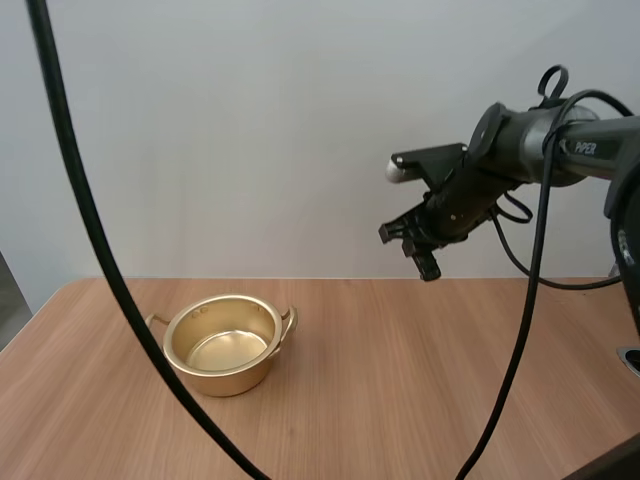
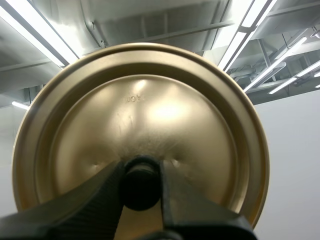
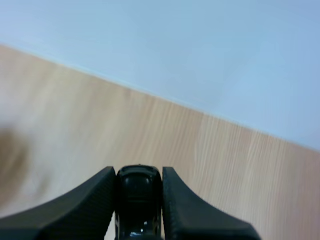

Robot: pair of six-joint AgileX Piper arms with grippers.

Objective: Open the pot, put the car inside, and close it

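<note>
the round, shiny gold metal pot (image 1: 222, 345) with 2 small side handles stands upright and uncovered on the left part of the light wooden table (image 1: 430, 380), its inside bare. the left gripper (image 2: 141, 167) is clamped on the black knob (image 2: 140, 184) of the round gold metal lid (image 2: 150, 105), with 1 black finger on each side of the knob, and the lid's top faces the wrist camera, away from the pot. the right gripper (image 3: 139, 175) pinches the small glossy black toy car (image 3: 139, 200) between its 2 fingers. in the high view this gripper hangs in the air above the table, well apart from the pot and to its right. judged stage: step 1 (opening) is done, step 2 (car into pot) is in hand at the carry, and step 3 (closing) is not yet begun. the next move calls for bringing the right gripper leftward until it is over the pot's mouth, lowering it inside the rim, and parting the fingers so the car lands on the pot's floor rather than on the rim. the lid is best held out of that path until the right arm is clear.
</note>
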